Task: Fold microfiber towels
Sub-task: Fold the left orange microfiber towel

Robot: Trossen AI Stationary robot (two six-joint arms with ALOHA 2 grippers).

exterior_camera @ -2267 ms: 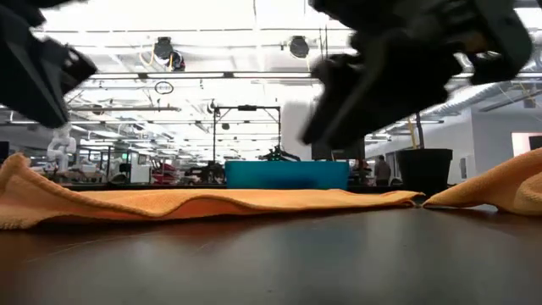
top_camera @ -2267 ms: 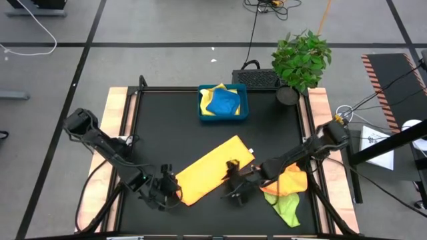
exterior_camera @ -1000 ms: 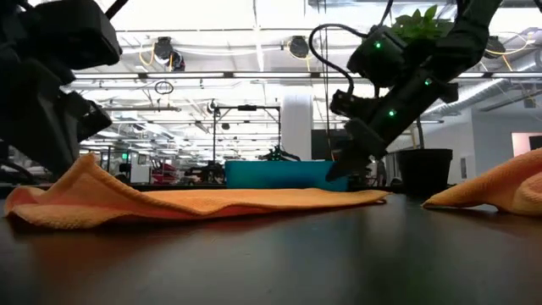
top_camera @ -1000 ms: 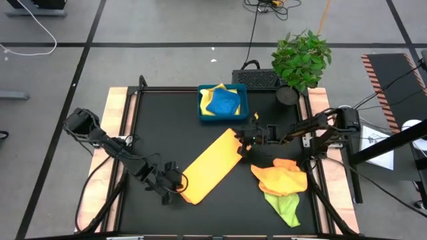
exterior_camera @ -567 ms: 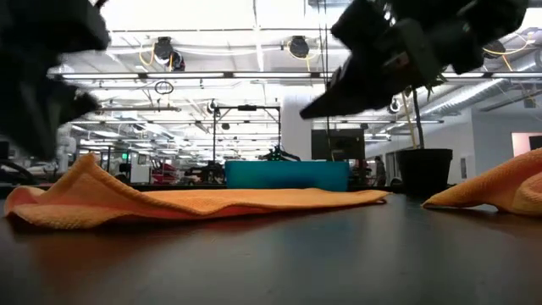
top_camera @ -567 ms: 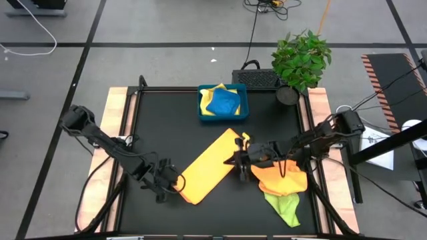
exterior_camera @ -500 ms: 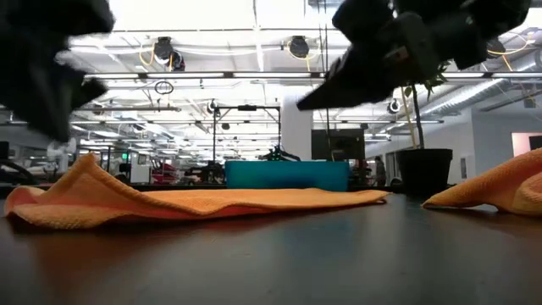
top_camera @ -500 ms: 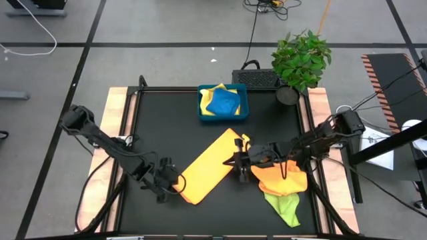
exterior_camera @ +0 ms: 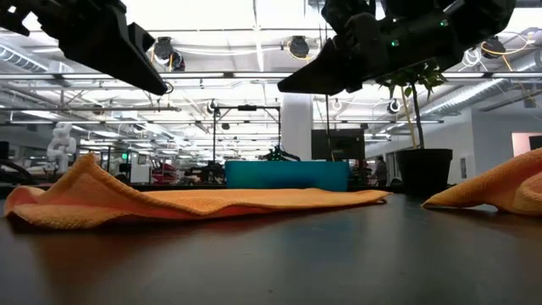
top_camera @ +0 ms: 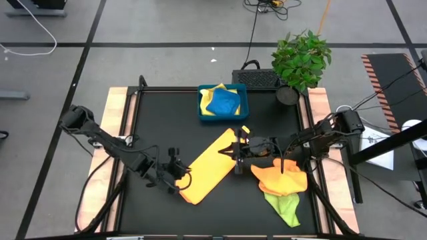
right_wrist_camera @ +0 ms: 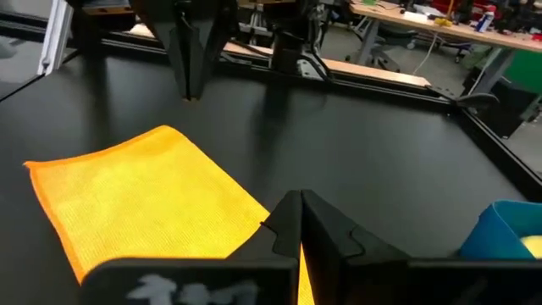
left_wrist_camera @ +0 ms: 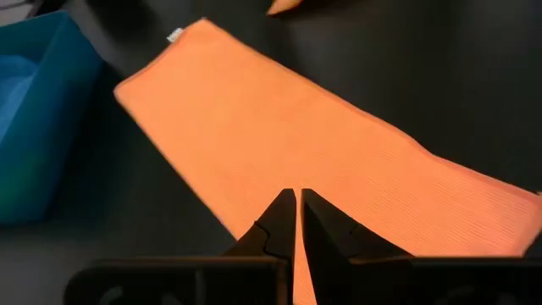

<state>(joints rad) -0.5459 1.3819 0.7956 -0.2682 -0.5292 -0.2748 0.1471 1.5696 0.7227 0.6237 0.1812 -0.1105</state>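
Since a second ago the left tool (top_camera: 179, 170), fingers pinched together and empty, has risen over the orange towel (top_camera: 210, 165), while the right tool (top_camera: 235, 151), also closed, hovers over its far end; the towel lies mid-tabletop (top_camera: 167, 120), long axis diagonal toward the blue tray (top_camera: 223, 102).

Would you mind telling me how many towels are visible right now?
5: a folded orange-yellow towel mid-table; an orange towel heaped at the right with a green towel under it; a blue towel on a yellow towel in the tray. More may be hidden.
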